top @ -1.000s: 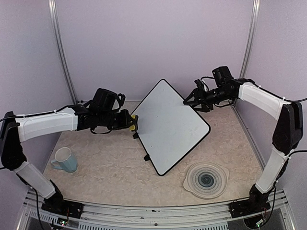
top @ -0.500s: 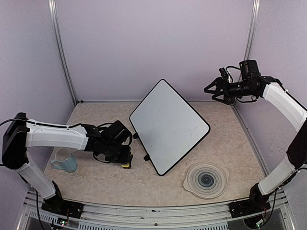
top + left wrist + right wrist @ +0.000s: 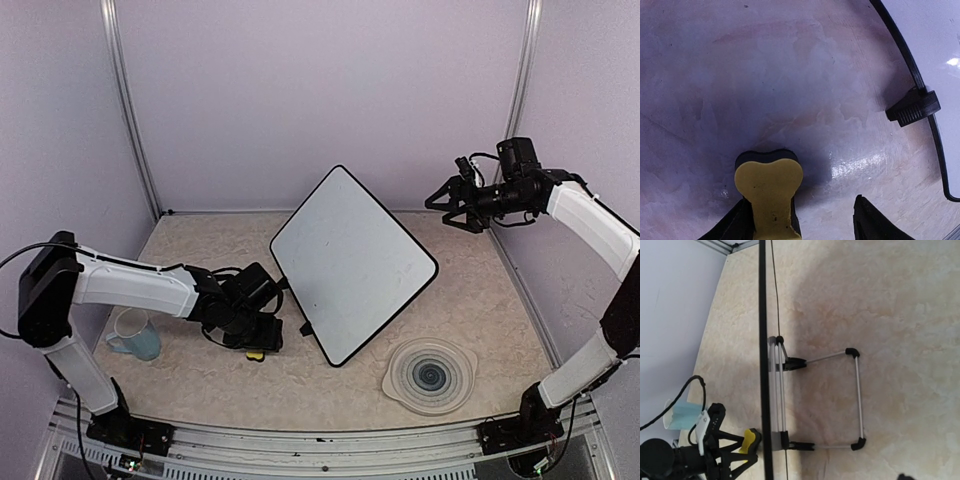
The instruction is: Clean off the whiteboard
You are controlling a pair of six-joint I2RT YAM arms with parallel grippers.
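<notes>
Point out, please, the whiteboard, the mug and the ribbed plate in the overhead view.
whiteboard [image 3: 352, 262], top external view, middle of its white face.
mug [image 3: 138, 336], top external view, its pale blue wall.
ribbed plate [image 3: 455, 378], top external view, ribbed ring right of centre.

The propped whiteboard [image 3: 352, 262] fills the middle of the table [image 3: 480, 290], a black stand foot [image 3: 913, 107] jutting from its near-left edge and a wire stand [image 3: 858, 395] reaching out behind. Bare tabletop lies open to its right and along the front, broken only by a ribbed plate [image 3: 430, 375] near right, a mug [image 3: 134, 335] at left and an eraser under the left gripper.
</notes>
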